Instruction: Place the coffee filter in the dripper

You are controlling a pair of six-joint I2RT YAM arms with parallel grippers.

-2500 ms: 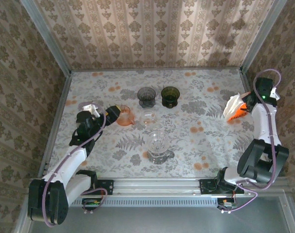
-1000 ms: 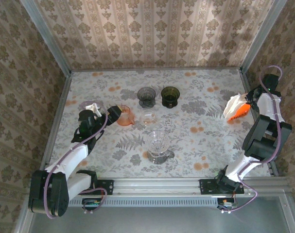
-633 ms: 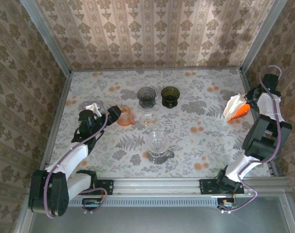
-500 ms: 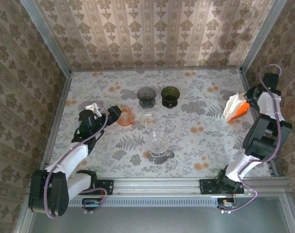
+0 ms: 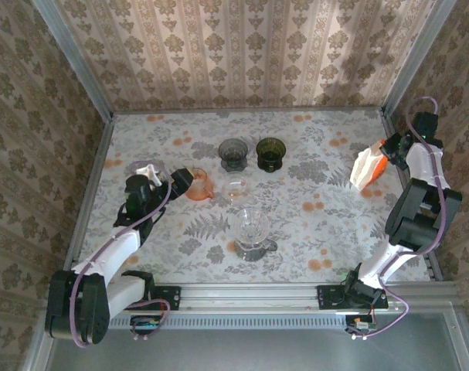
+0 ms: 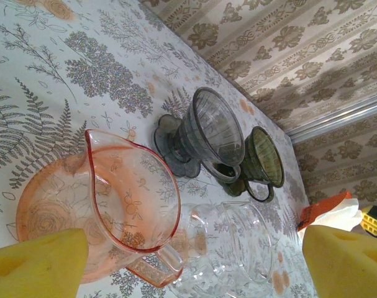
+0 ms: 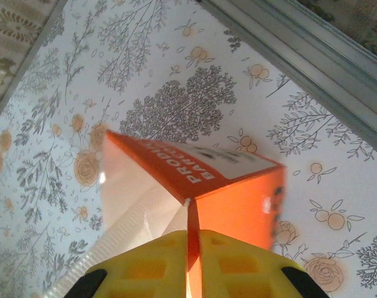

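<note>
Orange box point(image 7: 238, 192) base hidden behind right claw point(image 7: 192, 248), clear glass vessel point(image 6: 225, 245) cut off at bottom edge

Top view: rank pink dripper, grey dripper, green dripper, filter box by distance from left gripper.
1. pink dripper, beside the left gripper
2. grey dripper, centre back
3. green dripper, right of grey
4. filter box, far right

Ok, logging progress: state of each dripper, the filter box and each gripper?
Pink glass dripper: upright, empty.
Grey glass dripper: upright, empty.
Dark green glass dripper: upright, empty.
Small clear glass dripper: upright, empty.
Large clear glass dripper: upright, empty.
Orange cardboard filter box: open, filters showing.
Left gripper: open.
Right gripper: shut on box edge.
</note>
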